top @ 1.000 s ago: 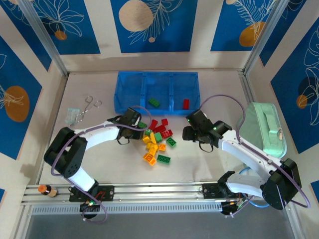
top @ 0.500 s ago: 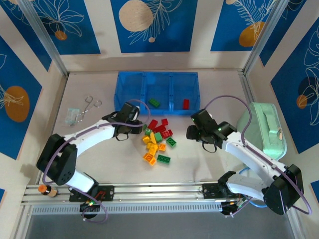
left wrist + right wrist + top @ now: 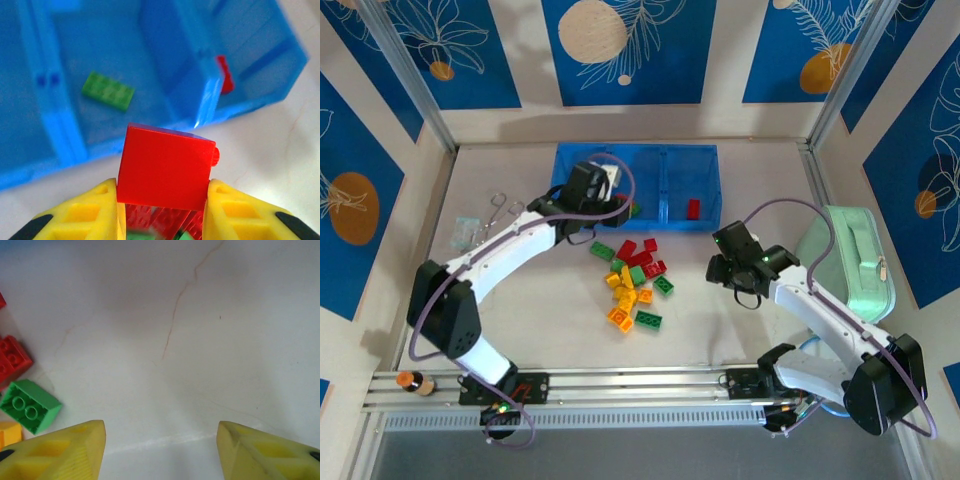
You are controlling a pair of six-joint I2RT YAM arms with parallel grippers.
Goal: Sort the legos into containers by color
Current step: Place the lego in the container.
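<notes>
While the left arm reaches across the worktop (image 3: 520, 320) toward the far side, I read the left gripper (image 3: 162, 200) as clamped on a red brick (image 3: 165, 167). Its two yellow fingers (image 3: 95, 212) press against the brick's opposite sides, and the smooth face of the brick points back, toward the wrist.

1. Tray (image 3: 685, 165): translucent blue, three compartments side by side, lying at the far side of the worktop.
2. Held brick relative to tray: on the left wrist view it sits in front of the near wall, about in line with the divider between the middle and right compartments. I cannot tell from that view whether it is over the wall or just short of it.
3. Middle compartment: one green brick (image 3: 108, 90) lies flat on the floor.
4. Right compartment: a second red brick (image 3: 693, 208) lies near the front wall.
5. Loose pile (image 3: 632, 280): red, green and yellow-orange bricks lie together on the worktop, near the tray's front wall and between the two arms.

I read the right gripper (image 3: 170, 452) as partly open and holding nothing, with bare worktop between its fingers. It hangs to the right of the pile; a green two-stud brick (image 3: 30, 406) lies just off its left finger, clear of it
</notes>
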